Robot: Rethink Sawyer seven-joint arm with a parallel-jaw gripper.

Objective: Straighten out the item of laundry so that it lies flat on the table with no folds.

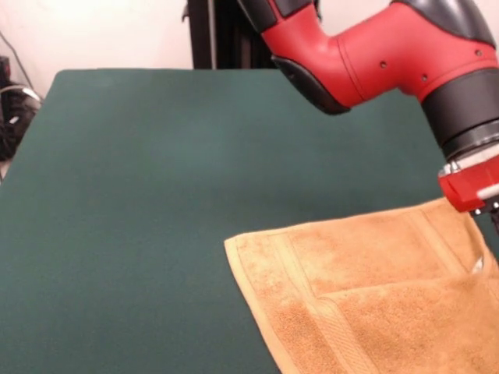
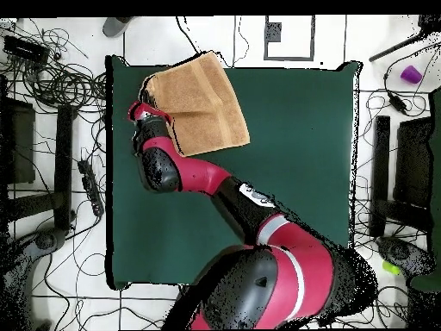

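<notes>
Nearest the front camera lies the towel (image 1: 366, 304), golden yellow-orange terry cloth, at the table's near right corner in the front view and running off the bottom and right edges of that picture. It is not flat: one layer is folded over another, the fold edge running slantwise across the cloth from near the picture's right edge down toward its middle, with a woven border stripe along the left side. A small white tag (image 1: 477, 266) shows at the right, near the fold. In the overhead view the towel (image 2: 202, 99) sits at the table's top-left corner, its far edge reaching past the table's rim.

Just behind the towel's far right edge in the front view hangs the gripper (image 1: 487, 204), of which only the red mount and a dark tip show at the picture's right edge. The towel therefore lies just beside and below it, toward the front camera and spreading leftward along the table. Whether it is released, clenched, or grasping the cloth I cannot tell; in the overhead view the gripper (image 2: 142, 109) meets the towel's left edge, but contact is unclear.

Farther back, the red and black arm (image 1: 366, 54) reaches in from above, over the bare dark green table (image 1: 156, 171), which stretches wide to the left.

I judge that the folded layer wants drawing open away from the fold line.
</notes>
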